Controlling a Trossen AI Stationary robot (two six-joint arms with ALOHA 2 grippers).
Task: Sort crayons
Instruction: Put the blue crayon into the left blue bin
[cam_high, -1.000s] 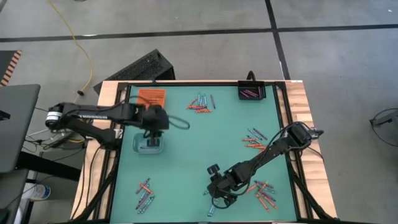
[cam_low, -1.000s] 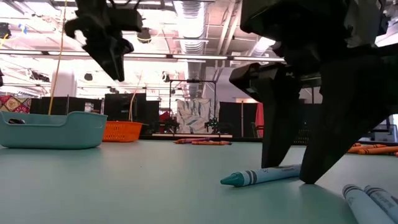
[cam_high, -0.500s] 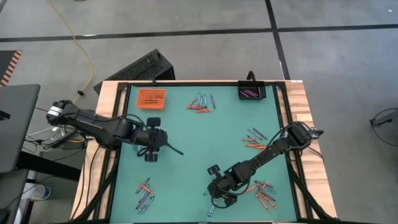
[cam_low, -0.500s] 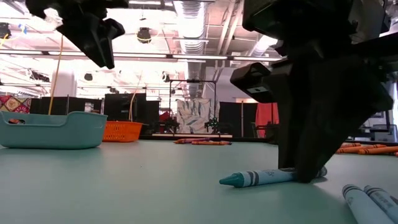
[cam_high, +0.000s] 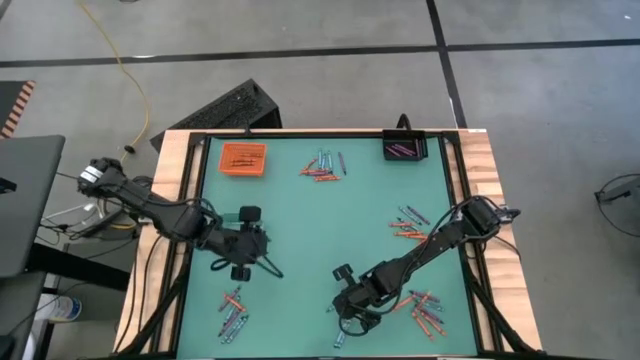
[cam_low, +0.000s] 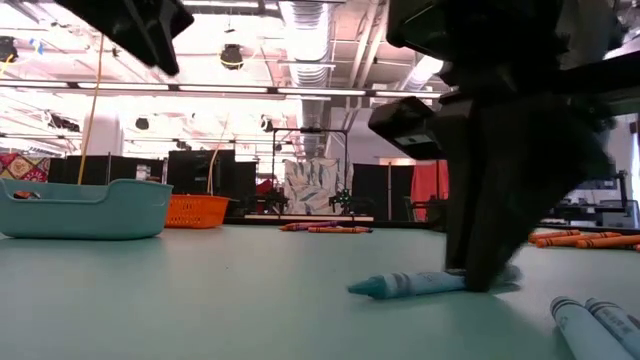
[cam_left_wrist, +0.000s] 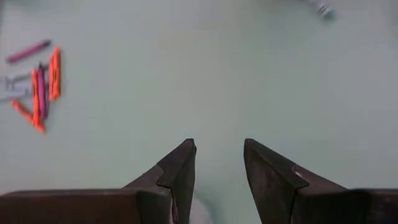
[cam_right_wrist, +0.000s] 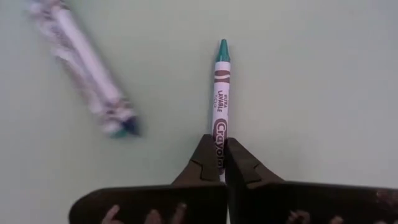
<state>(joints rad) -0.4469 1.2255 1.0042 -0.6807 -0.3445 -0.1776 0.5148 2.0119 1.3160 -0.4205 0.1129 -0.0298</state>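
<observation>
At the table's far edge, orange tray (cam_high: 243, 159) and black tray (cam_high: 405, 148) seemingly hold crayons; right fingers (cam_right_wrist: 239, 163) pinch a teal crayon (cam_right_wrist: 220, 99), left fingers (cam_left_wrist: 180, 171) parted.

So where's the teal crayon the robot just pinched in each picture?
High view: teal crayon hardly shows, under the right gripper at bottom middle.
Low view: lies on the table, lower middle.
Left wrist view: only its tip end shows, at the top right edge.
Right wrist view: centre, pinched at its back end.
Shared landmark: the right gripper's fingers.
</observation>
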